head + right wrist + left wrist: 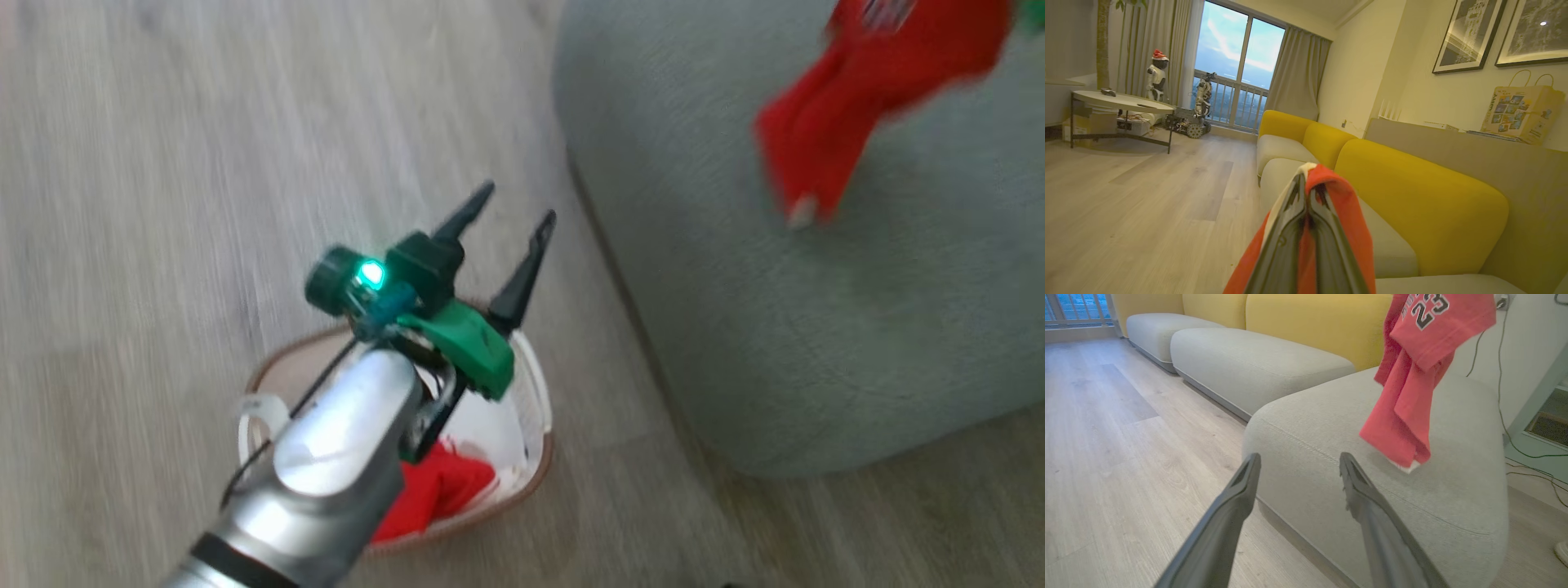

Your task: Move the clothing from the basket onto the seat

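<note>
The right pincer (1306, 192) is clenched on a red jersey numbered 23 (1412, 396), dangling above the large grey-green fabric sofa cushion (1310, 428). Beside that cushion, the left pincer (518, 202) hangs released over a cream plastic basket (535, 384) holding more red cloth (441, 486).

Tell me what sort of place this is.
Most likely a home living room: a long sofa with yellow backs, framed pictures on the wall, and a curtained balcony window.
</note>
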Robot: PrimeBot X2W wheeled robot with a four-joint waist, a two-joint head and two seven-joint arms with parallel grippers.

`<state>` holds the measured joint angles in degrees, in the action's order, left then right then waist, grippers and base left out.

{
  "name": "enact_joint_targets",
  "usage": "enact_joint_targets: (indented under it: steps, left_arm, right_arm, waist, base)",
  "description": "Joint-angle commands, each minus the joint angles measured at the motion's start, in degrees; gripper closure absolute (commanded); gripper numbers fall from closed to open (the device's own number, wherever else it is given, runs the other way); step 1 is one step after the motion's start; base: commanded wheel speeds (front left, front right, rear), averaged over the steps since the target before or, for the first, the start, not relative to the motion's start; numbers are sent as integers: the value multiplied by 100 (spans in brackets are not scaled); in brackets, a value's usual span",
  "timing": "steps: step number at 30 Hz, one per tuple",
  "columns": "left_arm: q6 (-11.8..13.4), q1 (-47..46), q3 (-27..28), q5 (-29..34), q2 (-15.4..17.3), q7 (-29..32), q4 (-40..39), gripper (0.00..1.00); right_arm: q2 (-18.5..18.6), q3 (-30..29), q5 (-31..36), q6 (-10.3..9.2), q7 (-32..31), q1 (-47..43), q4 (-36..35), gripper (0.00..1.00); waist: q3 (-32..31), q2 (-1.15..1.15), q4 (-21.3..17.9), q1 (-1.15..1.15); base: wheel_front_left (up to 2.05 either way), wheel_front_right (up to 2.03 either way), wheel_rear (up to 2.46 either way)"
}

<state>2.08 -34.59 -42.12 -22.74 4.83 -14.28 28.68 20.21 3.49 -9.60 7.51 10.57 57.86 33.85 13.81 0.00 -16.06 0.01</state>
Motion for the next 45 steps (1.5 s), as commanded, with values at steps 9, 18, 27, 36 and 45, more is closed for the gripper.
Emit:
enact_joint_targets:
  steps: [9,18,27,36,45]
  left_arm:
    - [154,-610,158,291,408,164,-813,0]
    - [313,-770,132,450,597,380,-1334,0]
    - [347,-720,55,473,729,507,-1447,0]
    - [369,-654,28,414,791,484,-1373,0]
    - [407,-462,82,227,745,325,-1237,0]
  right_arm:
    - [686,-611,425,-2,34,1971,620,100]
    - [435,-1826,1116,-2,361,1851,1739,100]
    - [-136,-2411,1587,-2,438,1131,2508,100]
    - [-429,-2548,1780,-2,441,770,2442,0]
    - [-488,-2128,1514,-2,442,228,2079,0]
  waist:
    - [1479,0,769,-1]
    - [2133,0,884,-1]
    - [2374,0,754,-1]
    - [2268,0,659,-1]
    - [1867,0,638,-1]
  base:
    - [0,0,0]
    - [0,0,0]
    - [0,0,0]
    - [0,0,0]
    - [0,0,0]
